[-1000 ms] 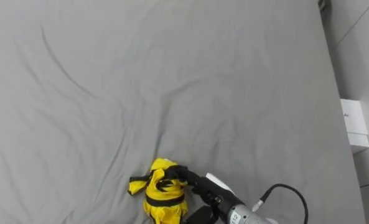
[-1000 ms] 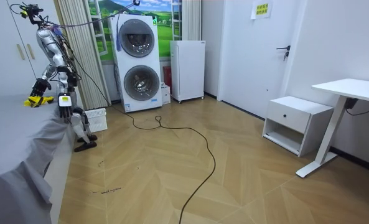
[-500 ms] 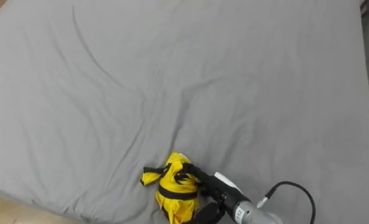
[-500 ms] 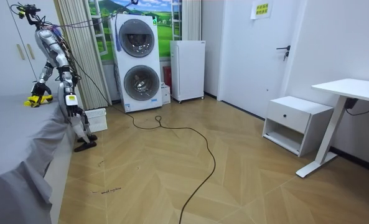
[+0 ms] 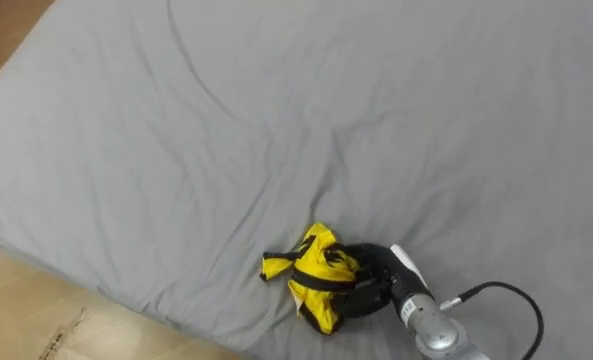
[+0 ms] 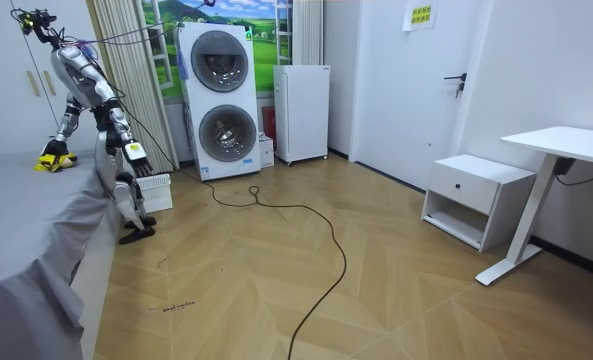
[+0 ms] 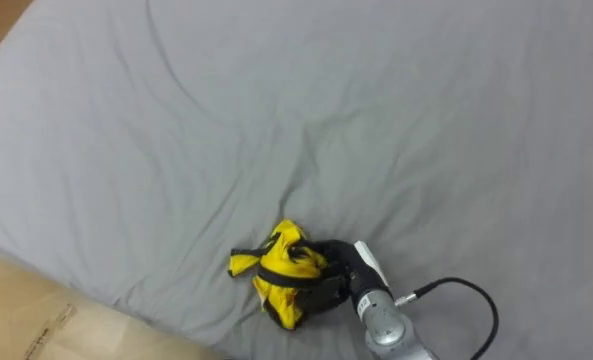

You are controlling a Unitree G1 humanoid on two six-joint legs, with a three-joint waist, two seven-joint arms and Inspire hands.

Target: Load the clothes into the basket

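Note:
A crumpled yellow garment [image 5: 311,278] with black trim lies on the grey bed sheet [image 5: 276,120], close to the bed's near edge. My right hand [image 5: 371,283] reaches in from the lower right, its dark fingers starting to close on the cloth. In the room view I stand at the bed's side with that arm stretched over the garment [image 6: 51,160]. My left hand [image 6: 136,157] hangs out to the room view's right, above a white laundry basket [image 6: 154,192] on the floor by my feet.
Wooden floor [image 5: 36,320] shows past the bed's edge at lower left. A stacked washer and dryer [image 6: 219,100], a white fridge [image 6: 301,112], a low cabinet [image 6: 474,198] and a desk [image 6: 566,145] stand around the room.
My head view has swung, so the bed's edge and floor now show at lower left. My right hand is starting to close on the garment. My left arm has swung out toward the room view's right.

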